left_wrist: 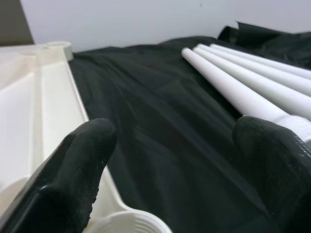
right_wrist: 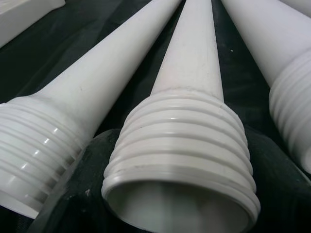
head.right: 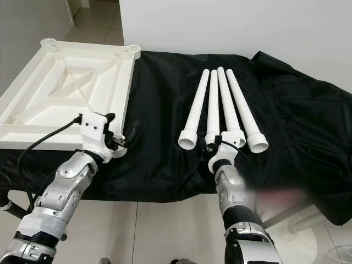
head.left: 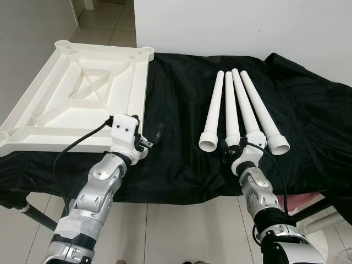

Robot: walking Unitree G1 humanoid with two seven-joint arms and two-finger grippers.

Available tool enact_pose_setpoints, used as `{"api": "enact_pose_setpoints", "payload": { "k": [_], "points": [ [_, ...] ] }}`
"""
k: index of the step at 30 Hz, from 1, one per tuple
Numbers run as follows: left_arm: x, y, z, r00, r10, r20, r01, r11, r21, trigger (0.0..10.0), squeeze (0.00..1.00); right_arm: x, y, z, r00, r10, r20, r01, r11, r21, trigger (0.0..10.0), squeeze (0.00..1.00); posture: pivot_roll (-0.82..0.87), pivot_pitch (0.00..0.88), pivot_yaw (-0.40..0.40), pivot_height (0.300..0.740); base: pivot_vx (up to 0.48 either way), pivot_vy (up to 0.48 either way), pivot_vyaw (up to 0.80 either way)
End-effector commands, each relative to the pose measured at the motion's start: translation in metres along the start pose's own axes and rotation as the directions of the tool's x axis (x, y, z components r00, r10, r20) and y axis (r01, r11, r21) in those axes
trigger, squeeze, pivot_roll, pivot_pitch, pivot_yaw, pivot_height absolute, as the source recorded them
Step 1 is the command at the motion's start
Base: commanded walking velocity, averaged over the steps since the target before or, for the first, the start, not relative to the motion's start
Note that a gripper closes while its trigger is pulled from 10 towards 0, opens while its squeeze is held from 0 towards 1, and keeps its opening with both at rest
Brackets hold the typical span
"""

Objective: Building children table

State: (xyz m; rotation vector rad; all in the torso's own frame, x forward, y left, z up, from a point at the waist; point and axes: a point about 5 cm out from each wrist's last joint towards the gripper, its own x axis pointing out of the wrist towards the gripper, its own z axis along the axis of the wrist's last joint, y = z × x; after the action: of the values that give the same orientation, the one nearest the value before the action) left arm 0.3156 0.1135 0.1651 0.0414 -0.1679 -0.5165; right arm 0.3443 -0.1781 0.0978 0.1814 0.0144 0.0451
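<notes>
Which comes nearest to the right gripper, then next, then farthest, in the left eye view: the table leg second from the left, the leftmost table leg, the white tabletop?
1. Second leg: at the right gripper, its threaded end between the fingers.
2. Leftmost leg: just beside it, on the robot's left.
3. White tabletop: far left, across the black cloth.

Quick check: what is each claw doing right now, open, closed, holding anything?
Left claw: open, empty, beside the tabletop.
Right claw: open around the threaded end of a leg, not clearly clamped.
</notes>
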Motion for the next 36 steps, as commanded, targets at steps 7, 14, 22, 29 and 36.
{"api": "enact_pose_setpoints", "payload": {
  "k": [7, 14, 22, 29, 36],
  "points": [
    [0.0, -0.02, -0.009, 0.964, -0.247, -0.094, 0.243, 0.968, -0.054, 10.0, 0.0, -0.006, -0.002, 0.017, 0.988, -0.007, 0.155, 0.014, 0.999, -0.04, 10.0, 0.0, 0.02, 0.046, -0.054, 0.74, 0.0, 0.0, 0.0],
    [0.004, -0.016, 0.006, 0.951, -0.307, -0.043, 0.301, 0.948, -0.105, 10.0, 0.0, -0.01, 0.0, 0.027, 0.972, 0.015, 0.234, 0.013, 0.993, -0.12, 10.0, 0.0, 0.01, 0.043, -0.055, 0.74, 0.0, 0.0, 0.0],
    [0.015, -0.011, 0.023, 0.945, -0.328, 0.005, 0.324, 0.932, -0.163, 10.0, 0.0, -0.018, 0.012, 0.034, 0.942, 0.147, 0.303, -0.111, 0.985, -0.134, 10.0, 0.0, 0.01, 0.049, -0.05, 0.74, 0.0, 0.0, 0.0],
    [0.025, -0.014, 0.043, 0.883, -0.463, 0.077, 0.458, 0.813, -0.359, 10.0, 0.0, -0.019, 0.025, 0.041, 0.898, 0.299, 0.323, -0.215, 0.939, -0.27, 10.0, 0.0, 0.0, 0.055, -0.043, 0.74, 0.0, 0.0, 0.0],
    [0.035, -0.018, 0.053, 0.826, -0.557, 0.086, 0.522, 0.699, -0.489, 10.0, 0.0, -0.018, 0.039, 0.041, 0.86, 0.419, 0.29, -0.315, 0.884, -0.344, 10.0, 0.0, -0.01, 0.053, -0.032, 0.74, 0.0, 0.0, 0.0]
  ]
}}
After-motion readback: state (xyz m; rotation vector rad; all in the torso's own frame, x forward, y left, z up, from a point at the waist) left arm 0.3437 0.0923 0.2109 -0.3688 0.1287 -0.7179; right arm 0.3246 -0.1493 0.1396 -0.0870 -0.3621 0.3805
